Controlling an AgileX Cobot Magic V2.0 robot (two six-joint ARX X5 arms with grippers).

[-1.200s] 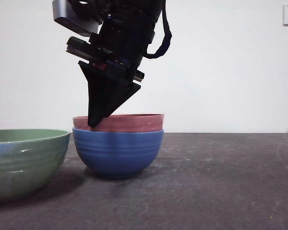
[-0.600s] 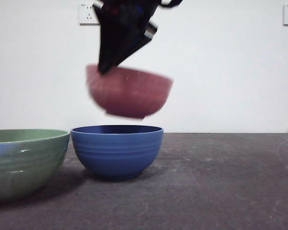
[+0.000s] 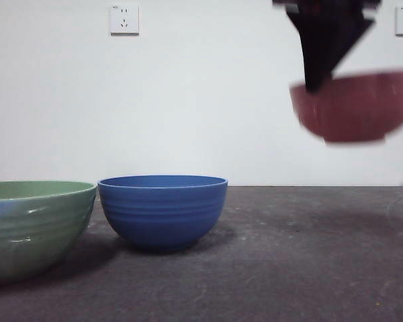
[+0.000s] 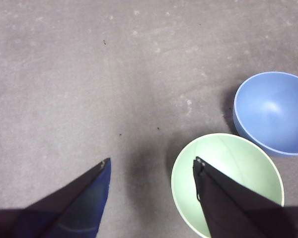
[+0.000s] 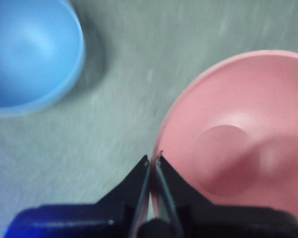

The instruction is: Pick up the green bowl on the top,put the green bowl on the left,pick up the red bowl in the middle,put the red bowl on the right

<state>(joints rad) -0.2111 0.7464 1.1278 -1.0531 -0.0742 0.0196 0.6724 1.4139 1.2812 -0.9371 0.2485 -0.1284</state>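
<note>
Held the red bowl (image 3: 352, 107) by its rim in the right gripper (image 5: 153, 161), jaws pinched on the rim, high above bare table (image 3: 309, 255) toward the right edge. Needed only a straight drop, well clear of the blue bowl (image 3: 162, 209). Left the green bowl (image 3: 33, 225) at the left edge, under the left gripper (image 4: 151, 171), jaws spread and empty.

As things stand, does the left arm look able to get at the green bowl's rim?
Probably yes. The left gripper hangs open above the table, one jaw over the green bowl, and nothing covers the rim. The blue bowl sits close beside it. The right gripper is away, holding the red bowl.
</note>
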